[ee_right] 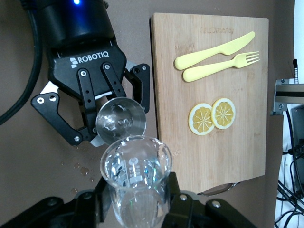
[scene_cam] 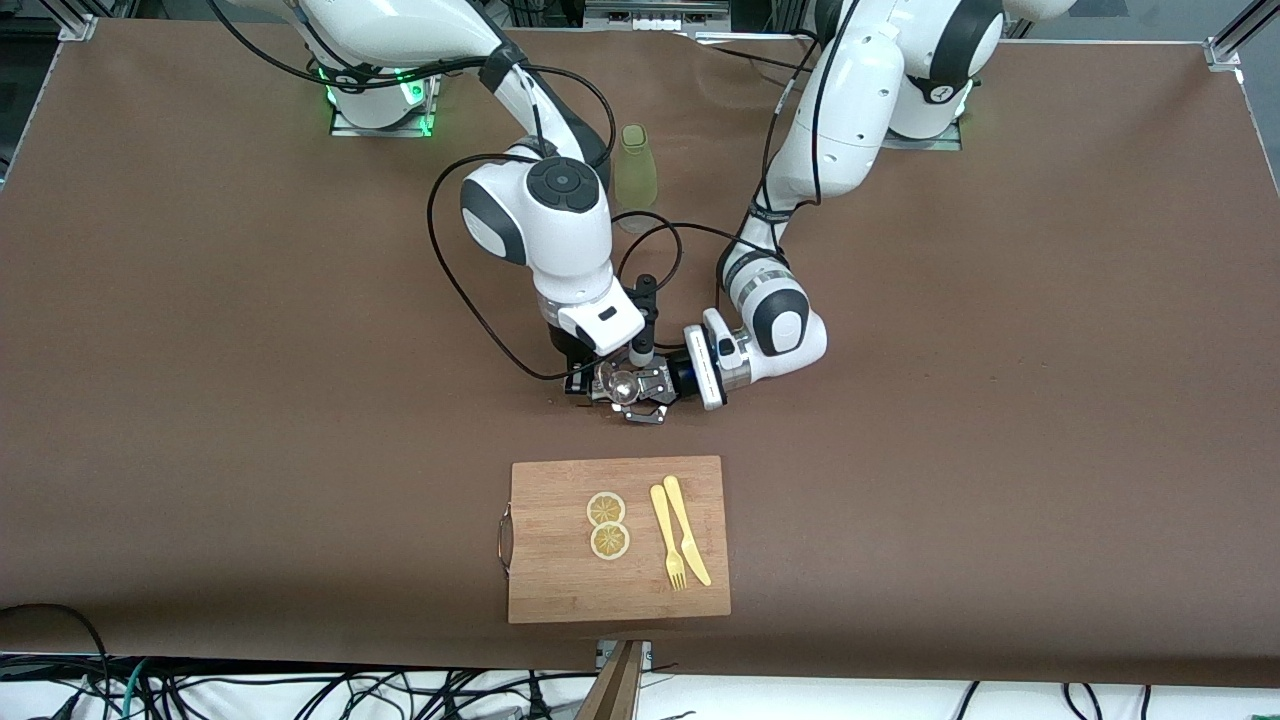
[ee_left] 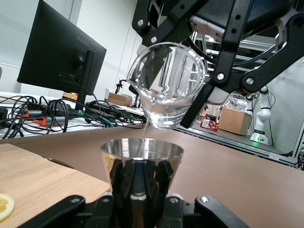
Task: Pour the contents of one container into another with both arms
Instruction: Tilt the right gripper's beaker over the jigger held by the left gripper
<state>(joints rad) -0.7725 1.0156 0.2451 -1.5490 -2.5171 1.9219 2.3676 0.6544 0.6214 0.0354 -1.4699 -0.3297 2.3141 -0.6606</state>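
Pouring seen: clear glass beaker [ee_left: 167,85] gripped tilted by right pincer [ee_right: 137,202] over small metal cup [ee_left: 141,153], clamped in left pincer [ee_right: 97,102] above brown tabletop [scene_cam: 950,400]. Droplets [ee_right: 81,168] noted; misaligned stream risks further spillage.

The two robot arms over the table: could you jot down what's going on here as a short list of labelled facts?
Right gripper: shut on a clear beaker, tilted over the metal cup
Left gripper: shut on a metal cup, upright below the beaker
Pour: a thin stream of clear liquid runs from beaker into cup
Spill: a few drops on the table beside the cup
Cutting board: nearer the front camera, bearing two lemon slices, a yellow fork and knife
Green bottle: upright between the arms' bases
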